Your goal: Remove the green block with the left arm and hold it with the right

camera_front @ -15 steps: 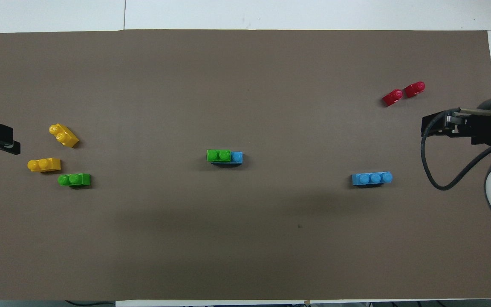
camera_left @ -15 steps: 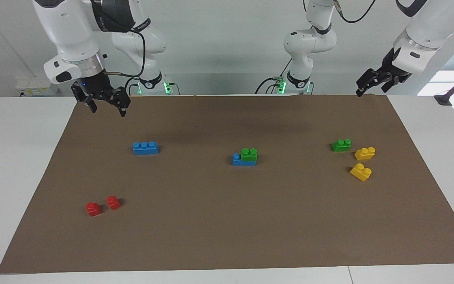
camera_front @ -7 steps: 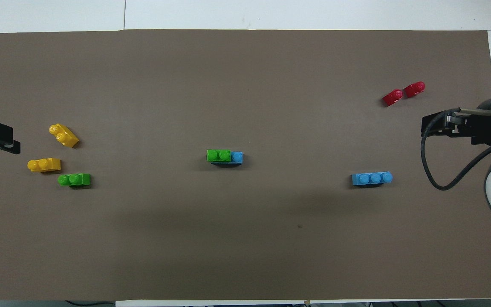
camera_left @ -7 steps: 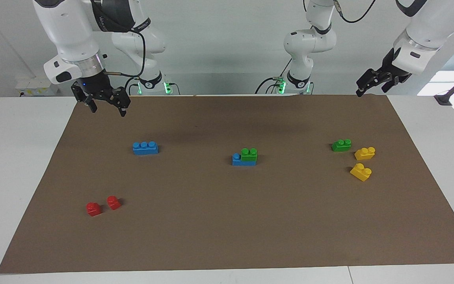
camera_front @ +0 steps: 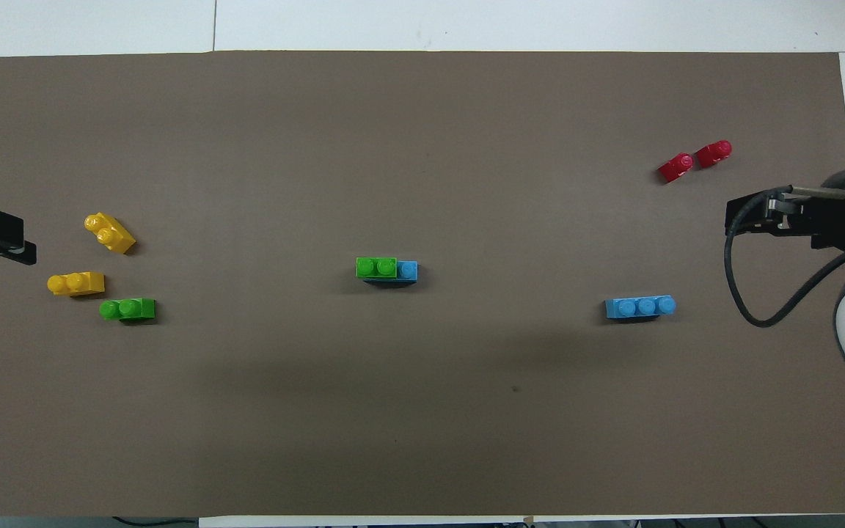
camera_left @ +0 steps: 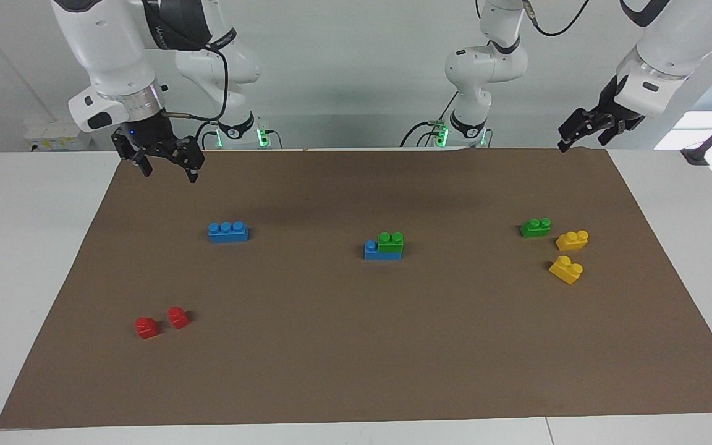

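At the middle of the brown mat on the counter (camera_left: 16,259), the green block (camera_left: 390,241) sits pressed onto one end of a blue brick (camera_left: 382,250). You should bring the right claw (camera_left: 164,165) down on the bare blue end to pin it, then let the left claw (camera_left: 581,131) pinch the green sides and lift straight up. Both claws hang spread and empty, one near the middle of each of the mat's left and right edges, well apart from the stack. Farther out lie two red bricks (camera_left: 161,322).
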`<action>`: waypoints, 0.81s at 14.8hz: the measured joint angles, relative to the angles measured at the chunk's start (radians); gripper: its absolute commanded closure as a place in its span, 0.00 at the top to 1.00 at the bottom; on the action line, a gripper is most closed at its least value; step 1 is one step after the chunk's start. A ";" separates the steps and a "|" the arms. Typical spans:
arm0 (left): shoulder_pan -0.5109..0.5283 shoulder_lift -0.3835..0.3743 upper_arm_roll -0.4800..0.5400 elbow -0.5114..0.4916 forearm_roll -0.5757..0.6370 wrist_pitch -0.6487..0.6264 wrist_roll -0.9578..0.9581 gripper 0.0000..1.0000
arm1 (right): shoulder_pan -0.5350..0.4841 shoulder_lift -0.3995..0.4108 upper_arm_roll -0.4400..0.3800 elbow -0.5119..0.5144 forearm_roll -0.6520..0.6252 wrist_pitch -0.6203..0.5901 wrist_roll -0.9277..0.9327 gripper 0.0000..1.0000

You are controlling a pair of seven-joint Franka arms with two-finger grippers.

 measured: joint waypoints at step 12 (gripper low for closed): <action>-0.040 -0.020 -0.012 -0.032 -0.004 0.011 -0.334 1.00 | 0.002 0.000 0.004 -0.004 0.002 0.000 0.004 1.00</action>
